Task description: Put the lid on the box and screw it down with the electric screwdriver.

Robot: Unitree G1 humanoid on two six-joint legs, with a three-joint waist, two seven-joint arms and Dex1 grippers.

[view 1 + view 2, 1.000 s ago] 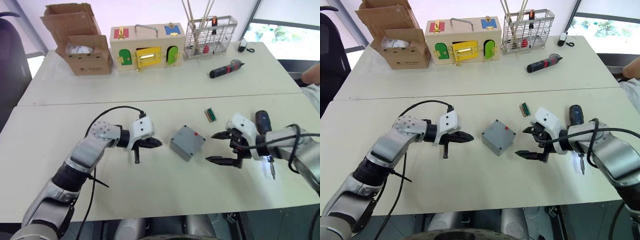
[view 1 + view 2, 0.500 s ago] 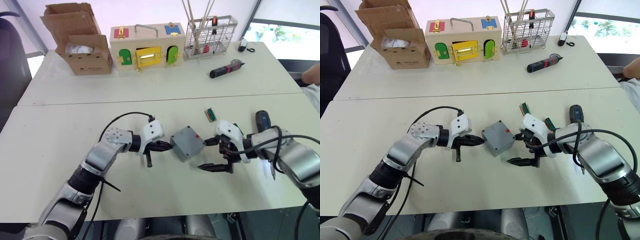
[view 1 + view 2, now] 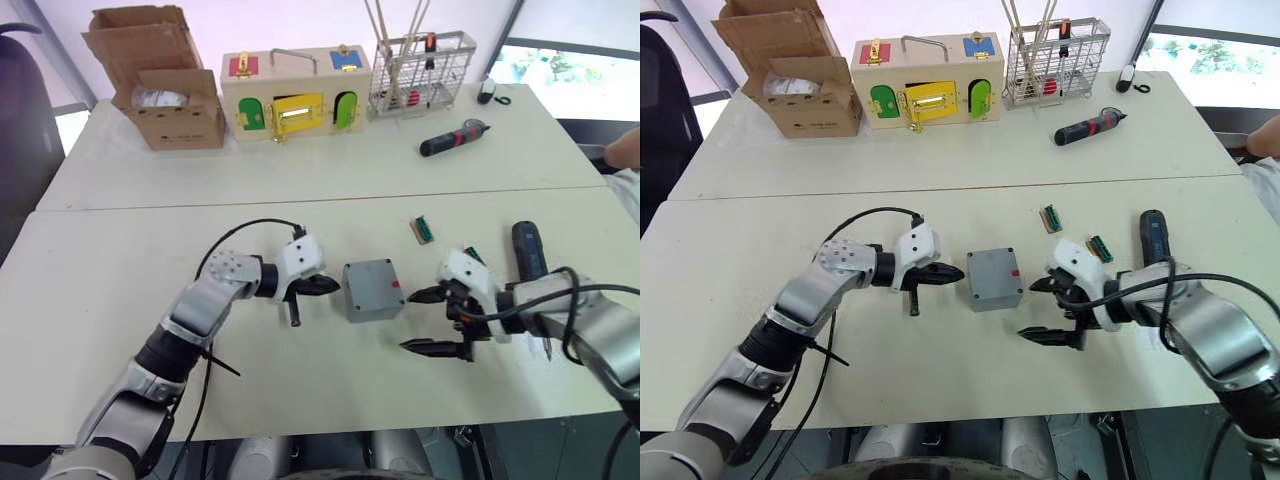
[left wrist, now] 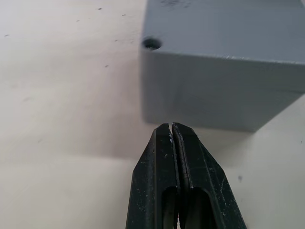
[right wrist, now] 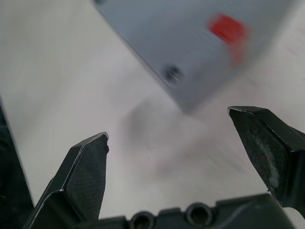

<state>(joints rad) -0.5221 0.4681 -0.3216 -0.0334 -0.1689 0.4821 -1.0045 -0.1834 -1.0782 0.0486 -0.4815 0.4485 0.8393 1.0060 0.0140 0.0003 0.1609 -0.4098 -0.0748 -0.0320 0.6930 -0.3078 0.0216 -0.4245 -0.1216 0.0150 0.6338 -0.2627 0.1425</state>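
The small grey square plastic box [image 3: 372, 289] sits on the near white table [image 3: 120, 300], lid side up with its small red mark [image 3: 396, 283] at the right edge, between the two grippers. Half a second ago it lay turned corner-on; it now lies square to the table edge.

The left gripper [image 3: 335, 286] has its two black fingers pressed together into a single point. That point sits just beside the box's left wall; the left wrist view puts the tip [image 4: 171, 128] close to the grey wall below a corner screw hole [image 4: 151, 44], contact uncertain. The arm's position is little changed from half a second ago.

The right gripper [image 3: 430, 320] is spread wide and holds nothing. It has moved a little nearer the robot: earlier its upper finger reached the box's right corner, now that fingertip is still close beside the box's right side.

The thick dark blue-black cylindrical electric screwdriver [image 3: 526, 247] lies on the table beyond the right forearm, unmoved. A small green connector piece [image 3: 422, 229] lies behind the box, and a red-and-black screwdriver [image 3: 452, 139] rests on the far table, both as before.
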